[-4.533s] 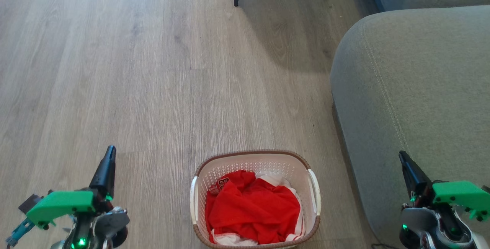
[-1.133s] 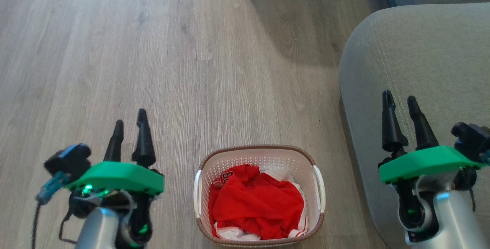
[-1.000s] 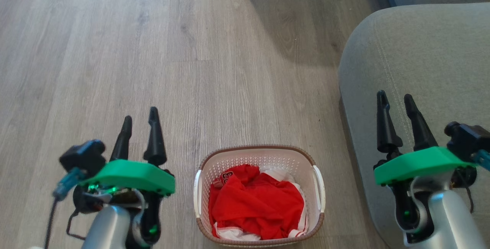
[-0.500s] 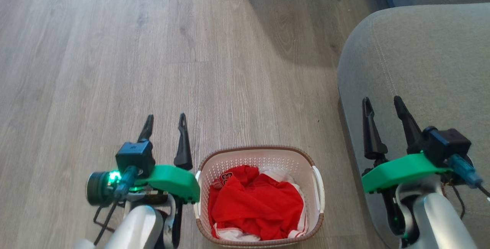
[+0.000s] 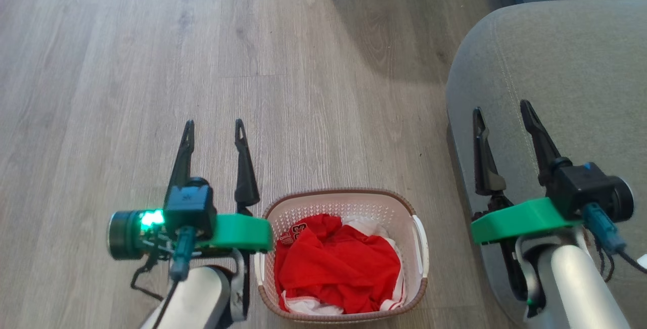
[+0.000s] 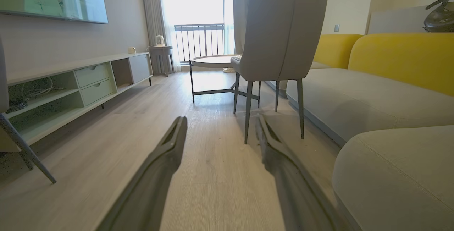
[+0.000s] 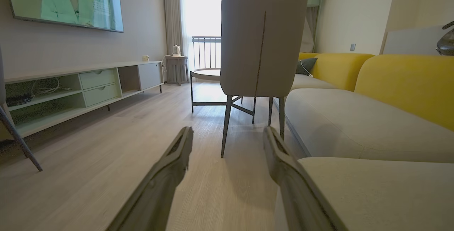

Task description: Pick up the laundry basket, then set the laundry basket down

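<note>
Here, the laundry basket [image 5: 354,206], a small cream-white tub with perforated walls, a brown woven-look rim and white side handles, sits on the wood floor [image 5: 126,66] just beside a grey sofa [image 5: 556,66], with crumpled red clothing [image 5: 338,268] inside. The left fingers [image 5: 245,167] and right fingers [image 5: 484,157] flank it, both pairs spread apart, gripping nothing.
</note>
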You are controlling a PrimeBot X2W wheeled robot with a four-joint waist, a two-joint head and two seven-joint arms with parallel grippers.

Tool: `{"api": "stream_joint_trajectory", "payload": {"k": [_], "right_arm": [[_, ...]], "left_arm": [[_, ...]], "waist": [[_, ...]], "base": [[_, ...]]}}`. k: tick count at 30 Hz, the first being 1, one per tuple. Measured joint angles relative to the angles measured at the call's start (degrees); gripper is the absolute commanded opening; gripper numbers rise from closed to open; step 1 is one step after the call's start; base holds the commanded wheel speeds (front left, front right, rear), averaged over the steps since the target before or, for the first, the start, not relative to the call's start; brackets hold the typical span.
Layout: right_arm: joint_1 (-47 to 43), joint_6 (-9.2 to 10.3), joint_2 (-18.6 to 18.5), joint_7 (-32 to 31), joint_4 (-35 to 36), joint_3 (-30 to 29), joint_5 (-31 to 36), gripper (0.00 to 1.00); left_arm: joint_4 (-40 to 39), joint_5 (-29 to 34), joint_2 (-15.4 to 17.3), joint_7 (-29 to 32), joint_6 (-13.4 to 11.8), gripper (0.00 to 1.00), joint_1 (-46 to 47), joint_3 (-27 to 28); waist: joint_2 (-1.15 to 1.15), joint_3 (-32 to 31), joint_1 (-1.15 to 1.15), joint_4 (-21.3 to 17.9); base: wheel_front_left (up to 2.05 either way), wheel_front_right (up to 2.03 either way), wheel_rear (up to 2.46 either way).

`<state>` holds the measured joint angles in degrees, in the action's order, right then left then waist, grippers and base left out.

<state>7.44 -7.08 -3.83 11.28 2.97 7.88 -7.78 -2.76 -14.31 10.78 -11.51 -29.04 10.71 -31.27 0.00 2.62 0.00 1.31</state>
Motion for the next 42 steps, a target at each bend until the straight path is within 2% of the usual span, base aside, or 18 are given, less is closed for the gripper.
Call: {"api": "stream_joint_trajectory", "payload": {"k": [5,8,13,18,20,26,30,42], "right_arm": [[0.41,0.00,-0.02,1.01,1.02,1.08,2.83,1.00],[0.40,0.00,-0.01,1.54,0.74,0.89,3.57,1.00],[0.32,0.00,0.07,2.27,-1.45,-0.10,4.49,1.00],[0.13,0.00,0.42,2.99,-6.14,-1.07,6.31,1.00],[0.10,0.00,0.59,3.28,-8.49,-1.10,6.22,1.00],[-0.70,0.00,0.63,3.28,-13.93,-2.35,6.03,1.00],[-0.64,0.00,0.65,3.28,-14.38,-2.31,5.39,1.00],[-0.64,0.00,0.66,3.28,-15.44,-1.91,4.69,1.00]], "left_arm": [[-0.84,0.42,-0.48,-0.70,0.42,1.00,0.05,-0.91],[-0.47,-0.15,-1.52,-1.25,2.66,1.00,-0.20,1.83],[0.47,0.79,-4.77,-2.01,8.12,1.00,-1.79,7.55],[4.78,4.23,-6.41,-2.97,12.98,1.00,-3.85,11.38],[7.05,2.31,-7.36,-3.12,15.84,1.00,-4.39,13.10],[12.87,2.74,-7.61,-3.13,21.81,1.00,-4.86,15.24],[15.04,2.52,-7.72,-3.13,22.64,1.00,-4.85,15.23],[16.04,1.31,-7.79,-3.13,22.63,1.00,-4.82,15.05]], "waist": [[0.00,0.15,0.00,-0.08],[0.00,0.12,0.00,-0.03],[0.00,0.00,0.00,0.23],[0.00,-0.16,0.00,0.41],[0.00,-0.27,0.00,0.39],[0.00,-0.42,0.00,0.26],[0.00,-0.43,0.00,0.05],[0.00,-0.47,0.00,0.05]], "base": [[0.00,0.00,0.00],[0.00,0.00,0.00],[0.00,0.00,0.00],[0.00,0.00,0.00],[0.00,0.00,0.00],[0.00,0.00,0.00],[0.00,0.00,0.00],[0.00,0.00,0.00]]}}
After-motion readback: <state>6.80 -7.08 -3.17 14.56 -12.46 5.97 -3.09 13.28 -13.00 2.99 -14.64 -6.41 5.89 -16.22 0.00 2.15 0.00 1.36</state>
